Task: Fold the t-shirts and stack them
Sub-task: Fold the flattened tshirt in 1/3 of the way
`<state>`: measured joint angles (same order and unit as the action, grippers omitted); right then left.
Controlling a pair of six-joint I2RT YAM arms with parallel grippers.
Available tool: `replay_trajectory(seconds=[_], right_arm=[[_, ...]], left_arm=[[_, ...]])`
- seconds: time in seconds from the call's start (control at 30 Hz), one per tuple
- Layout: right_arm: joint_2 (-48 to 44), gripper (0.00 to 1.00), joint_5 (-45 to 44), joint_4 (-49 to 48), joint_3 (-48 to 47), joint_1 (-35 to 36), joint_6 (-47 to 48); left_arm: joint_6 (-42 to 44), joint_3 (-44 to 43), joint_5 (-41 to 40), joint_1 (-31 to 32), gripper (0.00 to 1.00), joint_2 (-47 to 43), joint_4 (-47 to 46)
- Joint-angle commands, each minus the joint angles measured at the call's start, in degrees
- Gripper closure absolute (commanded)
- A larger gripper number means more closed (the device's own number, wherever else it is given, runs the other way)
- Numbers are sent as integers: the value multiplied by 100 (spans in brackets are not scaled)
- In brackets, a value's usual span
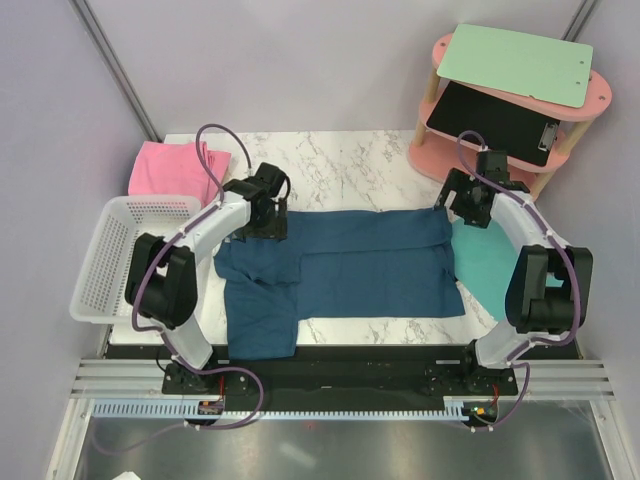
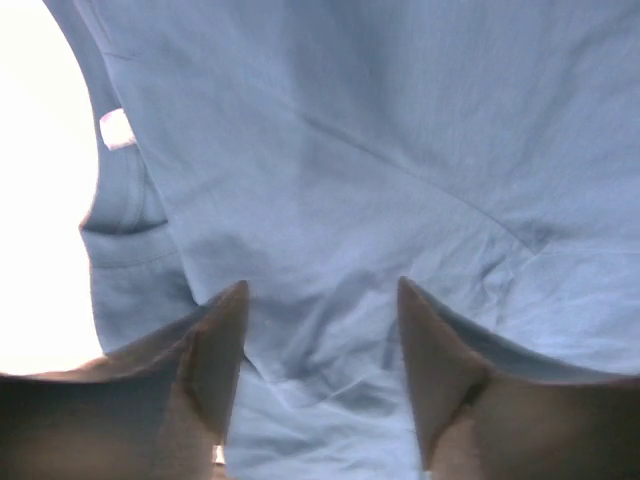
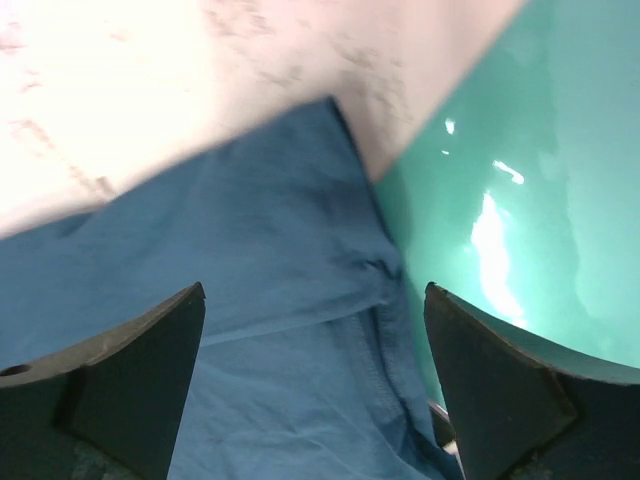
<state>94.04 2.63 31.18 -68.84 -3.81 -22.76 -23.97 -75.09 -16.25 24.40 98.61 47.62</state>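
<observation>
I see the blue t-shirt spread flat across the middle of the table, its far half folded over toward me and one sleeve trailing to the near edge at its left end. The pink t-shirt lies bunched beyond the blue shirt's far-left corner, well apart from it.

My left gripper sits over the blue shirt's far-left corner. On its wrist camera the two fingers stand apart with wrinkled cloth beneath them and nothing pinched. My right gripper hangs at the shirt's far-right corner, jaws spread wide and holding nothing. Its wrist view shows that corner lying loose between the fingers.

A turquoise mat lies against the shirt's right end, with the hem meeting its edge. A white basket stands off the shirt's left end, and a pink shelf stands beyond its far-right corner.
</observation>
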Motion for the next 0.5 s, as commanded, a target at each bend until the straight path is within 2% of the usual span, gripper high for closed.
replay_trajectory(seconds=[0.0,0.03,0.17,0.2,0.23,0.27,0.3,0.33,0.37,0.4,0.43,0.47], right_arm=[[184,2,975,-419,-226,309,97],[315,2,1045,-446,-296,346,192],[615,2,906,-455,-446,1268,369],[676,3,853,-446,-481,1574,369],[799,4,801,-446,-499,1716,369],[861,12,730,-437,-516,1830,360],[992,25,660,-420,-525,2014,343],[1054,38,633,-411,-525,2068,325],[1107,72,607,-402,-517,2112,282],[1151,90,485,-385,-473,2174,255],[1230,100,423,-384,-455,2209,238],[1274,100,326,-393,-429,2218,194]], left_arm=[[85,-357,-28,-155,0,271,-191],[102,-409,16,-225,0,351,-217],[147,-735,411,-375,1,791,-341],[147,-770,464,-384,5,844,-384],[147,-796,500,-401,43,923,-419],[147,-814,552,-401,76,958,-428],[121,-832,561,-410,98,1002,-420],[129,-823,596,-419,98,1046,-428],[112,-806,640,-419,98,1064,-420],[85,-771,667,-419,98,1055,-428],[68,-692,667,-419,98,1073,-429],[59,-656,632,-419,98,1099,-420]])
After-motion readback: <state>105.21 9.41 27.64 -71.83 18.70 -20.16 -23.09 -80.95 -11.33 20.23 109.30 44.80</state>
